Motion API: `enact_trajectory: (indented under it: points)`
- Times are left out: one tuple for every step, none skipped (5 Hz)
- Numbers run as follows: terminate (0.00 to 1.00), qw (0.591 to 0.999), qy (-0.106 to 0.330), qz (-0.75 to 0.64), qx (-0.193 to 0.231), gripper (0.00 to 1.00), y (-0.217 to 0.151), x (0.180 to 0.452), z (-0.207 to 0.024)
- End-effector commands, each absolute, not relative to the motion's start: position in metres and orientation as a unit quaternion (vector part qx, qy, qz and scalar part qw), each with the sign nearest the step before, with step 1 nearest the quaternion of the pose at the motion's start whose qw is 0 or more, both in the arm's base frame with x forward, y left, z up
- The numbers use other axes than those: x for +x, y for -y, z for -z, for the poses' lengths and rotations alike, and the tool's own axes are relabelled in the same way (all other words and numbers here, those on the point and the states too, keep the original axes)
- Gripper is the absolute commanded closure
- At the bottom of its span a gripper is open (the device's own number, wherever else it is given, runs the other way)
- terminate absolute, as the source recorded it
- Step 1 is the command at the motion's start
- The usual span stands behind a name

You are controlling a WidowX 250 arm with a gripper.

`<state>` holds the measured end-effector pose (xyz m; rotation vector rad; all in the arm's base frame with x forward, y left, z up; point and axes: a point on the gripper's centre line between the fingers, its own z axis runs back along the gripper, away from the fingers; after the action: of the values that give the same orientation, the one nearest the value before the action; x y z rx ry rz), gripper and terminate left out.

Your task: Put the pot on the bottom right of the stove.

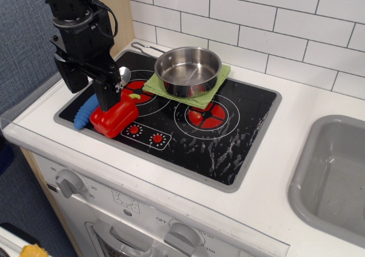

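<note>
The pot (187, 70) sits on a green cloth (206, 92) at the stove's (239, 131) back. The hand (108, 100) hangs over a red toy (114, 119) and spoon (91, 106); its grip is unclear.

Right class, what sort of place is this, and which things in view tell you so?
Probably a toy play kitchen: a black stove with printed burners, a grey sink beside it, and white wall tiles behind.

Front right of the stove (245, 149) was wide open, just scuffed black glass. The left side was crowded: red toy (116, 117), blue-handled spoon (86, 112) and the arm right above them. The pot (187, 70) sat on a green cloth (219, 77) at the back.
</note>
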<state>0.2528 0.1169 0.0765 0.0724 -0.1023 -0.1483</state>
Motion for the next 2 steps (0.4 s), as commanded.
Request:
enact_trajectory:
  points:
    - [0.00,0.995,0.051,0.074,0.036,0.00,-0.117,0.253,-0.077]
    - [0.00,0.992,0.081,0.083,0.057,0.00,-0.112,0.281,-0.089]
